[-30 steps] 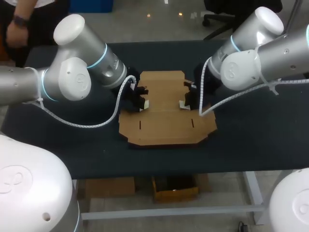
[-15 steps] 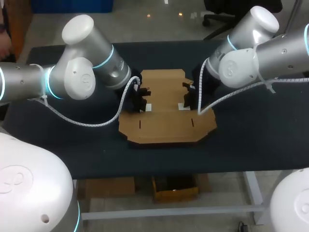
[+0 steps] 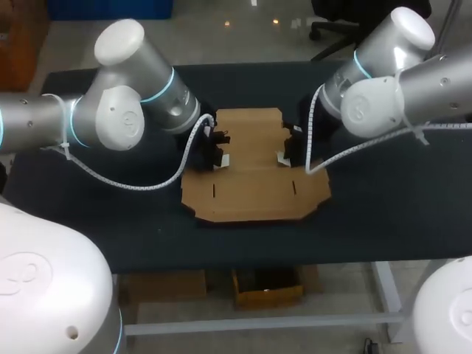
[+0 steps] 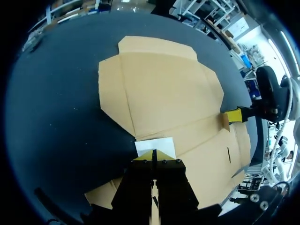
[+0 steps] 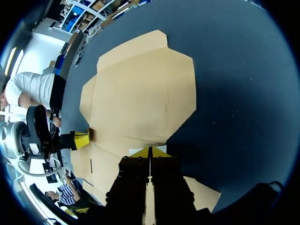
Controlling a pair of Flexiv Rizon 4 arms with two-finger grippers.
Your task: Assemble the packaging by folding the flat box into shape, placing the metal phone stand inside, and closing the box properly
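The flat brown cardboard box [image 3: 251, 177] lies unfolded in the middle of the dark table. My left gripper [image 3: 218, 156] stands at the box's left side notch, shut, and nothing shows between its fingers. In the left wrist view its closed yellow tips [image 4: 154, 154] rest at a small white patch [image 4: 156, 145] on the cardboard [image 4: 164, 93]. My right gripper [image 3: 285, 155] stands at the right notch, also shut. Its tips [image 5: 150, 151] meet over a white patch at the edge of the cardboard [image 5: 140, 89]. Each wrist view shows the other arm's yellow tip across the box. No metal phone stand is in view.
Dark table surface [image 3: 383, 199] surrounds the box on all sides. White cables loop from both arms down beside the box's left [image 3: 147, 186] and right [image 3: 346, 153] edges.
My left arm's elbow has swung to the right but its gripper has hardly moved. The right arm has barely shifted. Both grippers stay shut.
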